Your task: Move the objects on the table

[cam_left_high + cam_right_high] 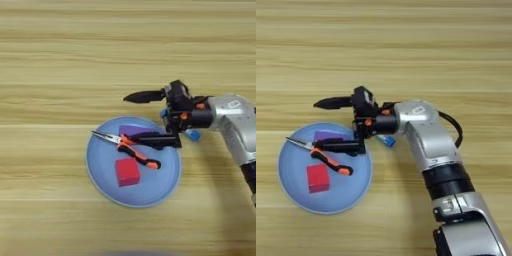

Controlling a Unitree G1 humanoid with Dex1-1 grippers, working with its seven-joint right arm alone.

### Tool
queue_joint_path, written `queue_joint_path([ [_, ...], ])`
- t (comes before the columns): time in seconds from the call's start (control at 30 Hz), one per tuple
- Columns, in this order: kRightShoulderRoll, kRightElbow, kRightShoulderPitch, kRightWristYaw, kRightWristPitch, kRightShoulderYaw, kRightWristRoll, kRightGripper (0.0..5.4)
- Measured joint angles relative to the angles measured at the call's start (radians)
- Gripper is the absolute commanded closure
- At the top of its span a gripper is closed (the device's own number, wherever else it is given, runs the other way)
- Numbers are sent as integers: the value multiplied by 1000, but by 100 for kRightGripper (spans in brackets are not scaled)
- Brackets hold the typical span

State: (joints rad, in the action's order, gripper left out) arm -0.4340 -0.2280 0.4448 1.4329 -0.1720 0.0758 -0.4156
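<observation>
A round light-blue plate (pixel 102 167) lies on the table (pixel 60 60) and holds three things. A red cube (pixel 127 171) sits near its front. Orange-and-black pliers (pixel 136 152) lie slantwise across its middle, nose to the left. A flat purple block (pixel 131 130) rests at its far side. My right gripper (pixel 131 116) is open, reaching in from the right. One black finger points left beyond the plate's far rim, and the other lies low over the purple block and the pliers. A blue tube (pixel 387 141) lies just off the plate's right rim, mostly hidden under the gripper's wrist.
The silver forearm (pixel 428 140) runs from the bottom right up to the plate's right side. Bare wood-grain table surrounds the plate on the left, at the back and in front.
</observation>
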Motion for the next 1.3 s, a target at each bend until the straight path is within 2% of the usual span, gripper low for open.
queue_joint_path([
  [0.17,-21,-81,34,-22,-13,-74,-14,2],
  [0.37,-65,-183,64,-28,34,-122,6,2],
  [0.5,-101,-296,83,-39,95,-133,60,2],
  [0.73,-132,-481,110,-133,185,-129,190,2],
  [0.93,-133,-617,132,-261,184,-105,295,2],
  [1.1,-129,-642,131,-273,194,-80,337,2],
  [1.3,-118,-700,118,-321,241,-49,398,2],
])
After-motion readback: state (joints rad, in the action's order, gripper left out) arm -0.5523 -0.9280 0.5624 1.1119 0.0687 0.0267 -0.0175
